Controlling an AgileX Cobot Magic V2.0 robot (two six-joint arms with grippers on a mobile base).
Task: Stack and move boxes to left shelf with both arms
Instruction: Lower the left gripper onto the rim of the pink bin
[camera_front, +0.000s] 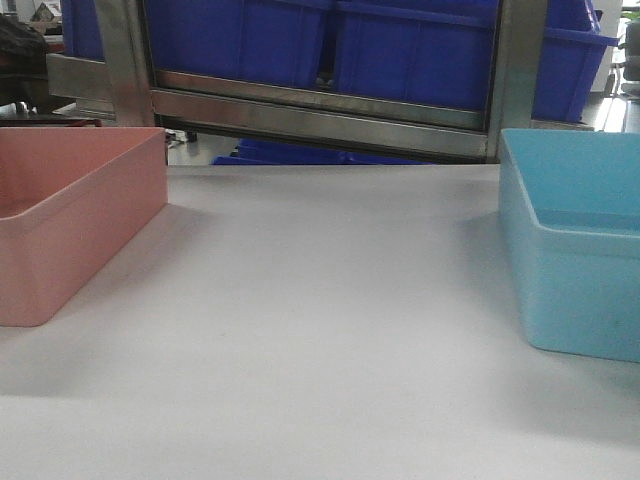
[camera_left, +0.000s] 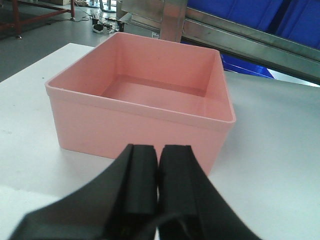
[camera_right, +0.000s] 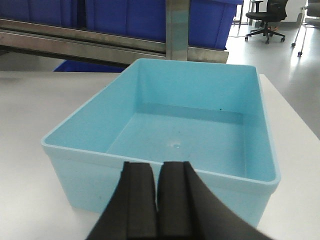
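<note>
The salmon pink box (camera_front: 70, 220) stands empty at the left of the white table; it also shows in the left wrist view (camera_left: 145, 105). The light blue box (camera_front: 575, 250) stands empty at the right; it also shows in the right wrist view (camera_right: 175, 135). My left gripper (camera_left: 158, 150) is shut and empty, just short of the pink box's near wall. My right gripper (camera_right: 158, 167) is shut and empty, just short of the blue box's near rim. Neither gripper shows in the front view. A steel rack rail (camera_front: 320, 115) runs behind the table; no white rollers show.
Dark blue ribbed storage bins (camera_front: 320, 40) sit on the steel rack behind the table, with another lower down (camera_front: 300, 152). The white tabletop (camera_front: 320, 330) spans between the two boxes. An office chair (camera_right: 267, 17) stands on the floor at far right.
</note>
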